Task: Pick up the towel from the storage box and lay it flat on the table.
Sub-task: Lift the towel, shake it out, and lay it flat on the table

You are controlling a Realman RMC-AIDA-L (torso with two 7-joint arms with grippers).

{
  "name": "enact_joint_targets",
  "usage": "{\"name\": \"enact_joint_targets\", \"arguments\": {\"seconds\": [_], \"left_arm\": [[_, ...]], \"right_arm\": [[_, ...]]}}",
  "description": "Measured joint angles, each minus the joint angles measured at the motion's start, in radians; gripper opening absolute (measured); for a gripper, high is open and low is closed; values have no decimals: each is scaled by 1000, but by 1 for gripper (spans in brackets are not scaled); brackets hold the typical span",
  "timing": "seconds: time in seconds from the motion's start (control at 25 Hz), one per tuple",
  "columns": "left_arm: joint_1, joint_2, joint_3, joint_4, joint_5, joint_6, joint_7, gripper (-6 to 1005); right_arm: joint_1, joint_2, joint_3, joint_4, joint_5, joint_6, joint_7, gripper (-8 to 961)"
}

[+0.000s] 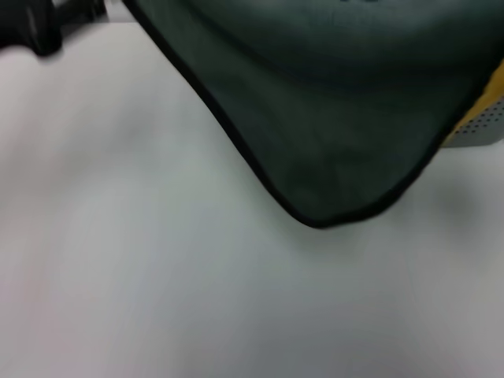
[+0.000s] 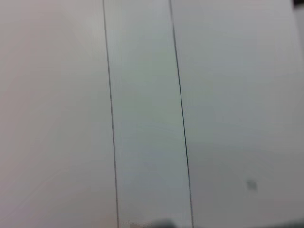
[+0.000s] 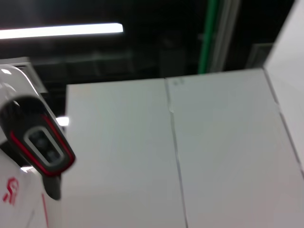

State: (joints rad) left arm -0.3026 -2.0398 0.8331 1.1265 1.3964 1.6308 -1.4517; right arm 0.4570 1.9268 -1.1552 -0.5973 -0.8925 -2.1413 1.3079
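Towel (image 1: pixel 339 102) hanging, hiding most of storage box (image 1: pixel 482 126).

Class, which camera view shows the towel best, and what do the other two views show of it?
The head view: the towel hangs above the table, dark grey-teal face and black edging visible, with a yellow sliver near the storage box. Neither wrist view shows the towel.

Not much of me on show here tbh: up in the far left corner of the head view there's a chunky black bit of my left arm (image 1: pixel 39 24), too blurry to make out details. The right wrist view catches my glossy white shell (image 3: pixel 19 190) with red markings low down, plus a black rounded pod (image 3: pixel 40 145) outlined in red with a grey oval window.
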Motion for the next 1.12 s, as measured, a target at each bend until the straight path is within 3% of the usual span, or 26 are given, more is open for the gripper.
{"name": "enact_joint_targets", "arguments": {"seconds": [0.08, 0.28, 0.44, 0.52, 0.6, 0.76, 0.84, 0.92, 1.12], "left_arm": [[9, 2, -9, -26, 74, 11, -6, 475], [35, 14, -17, -91, 119, 35, 10, 493], [21, 61, -15, -153, 176, 140, 0, 502], [15, 74, -24, -178, 188, 186, 2, 505], [22, 65, -50, -184, 178, 198, 23, 508], [51, -28, -158, -188, 150, 198, 196, 515], [53, -54, -189, -226, 130, 197, 285, 517], [38, -52, -194, -299, 107, 196, 328, 519], [-11, -43, -226, -443, 69, 192, 429, 520]], "right_arm": [[20, 6, 60, -65, 1, 5, 65, 2], [111, 9, 221, -132, 3, 42, 207, 2], [174, -1, 284, -165, 9, 85, 249, 2], [186, -1, 285, -182, 13, 109, 256, 2], [190, 9, 287, -209, 22, 144, 265, 2], [170, 52, 285, -283, 26, 203, 274, 2], [152, 79, 279, -326, 17, 243, 256, 2], [143, 89, 262, -349, 7, 281, 224, 2], [178, 86, 236, -335, -22, 327, 178, 2]]}}
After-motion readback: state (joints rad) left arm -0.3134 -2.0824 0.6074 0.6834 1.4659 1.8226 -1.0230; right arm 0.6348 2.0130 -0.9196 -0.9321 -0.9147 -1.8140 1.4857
